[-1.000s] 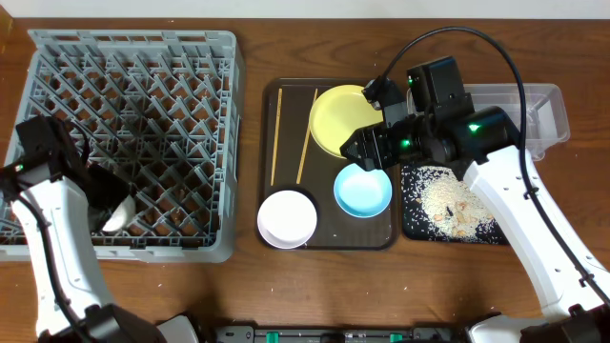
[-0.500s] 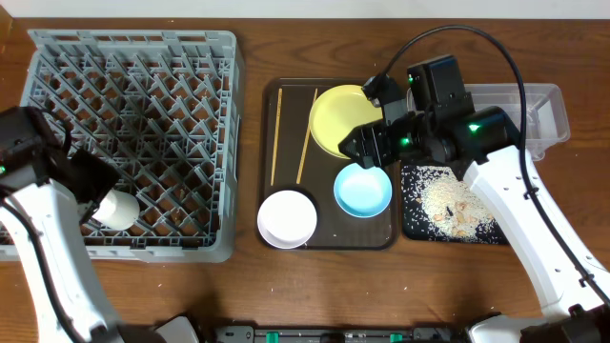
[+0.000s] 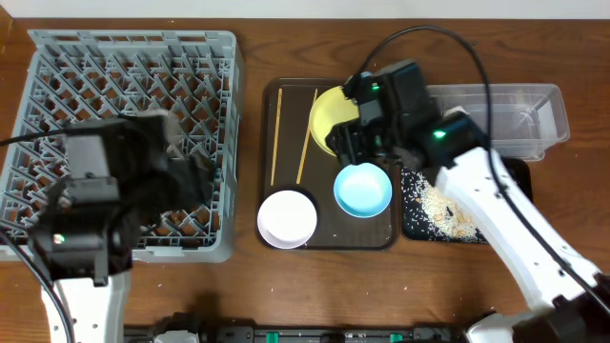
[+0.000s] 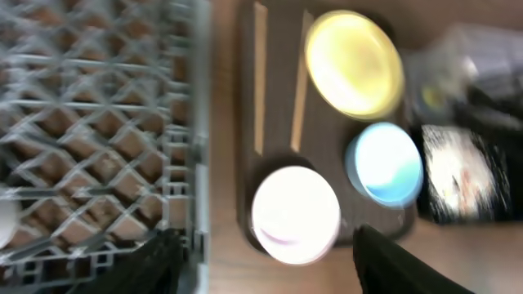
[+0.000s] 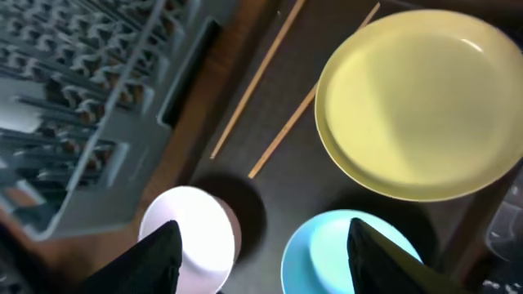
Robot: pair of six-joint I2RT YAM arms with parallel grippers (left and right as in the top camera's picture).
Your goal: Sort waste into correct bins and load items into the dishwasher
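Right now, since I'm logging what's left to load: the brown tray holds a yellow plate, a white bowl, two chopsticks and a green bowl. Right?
No. The overhead view shows the brown tray holding a yellow plate, a white bowl, two chopsticks and a light blue bowl, not green.
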